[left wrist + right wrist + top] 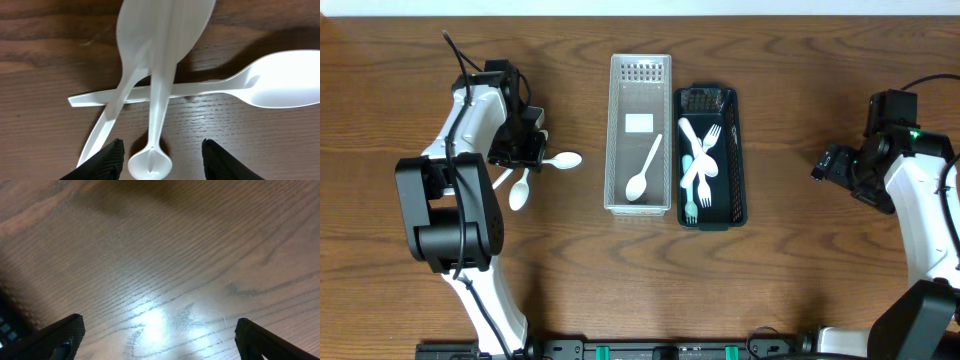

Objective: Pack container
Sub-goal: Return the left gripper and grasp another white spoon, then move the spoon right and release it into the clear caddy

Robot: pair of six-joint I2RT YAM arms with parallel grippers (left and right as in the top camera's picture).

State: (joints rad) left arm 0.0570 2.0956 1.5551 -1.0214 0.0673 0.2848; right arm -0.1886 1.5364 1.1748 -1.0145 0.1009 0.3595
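Note:
Three white plastic spoons lie crossed on the table at the left; one has its bowl (pixel 563 160) pointing right and another has its bowl (pixel 519 190) nearer the front. My left gripper (pixel 527 148) hovers over them, open. In the left wrist view its fingers (pixel 162 144) straddle the bowl end of one spoon (pixel 161 95), which lies over a sideways spoon (pixel 285 85). The clear container (pixel 618 110) holds one white spoon (pixel 643 172). My right gripper (pixel 825 165) is open and empty over bare wood (pixel 159 324).
A dark tray (pixel 741 150) right of the clear container holds several white and pale green forks and spoons (pixel 700 160). The left arm's base stands at the front left, the right arm's along the right edge.

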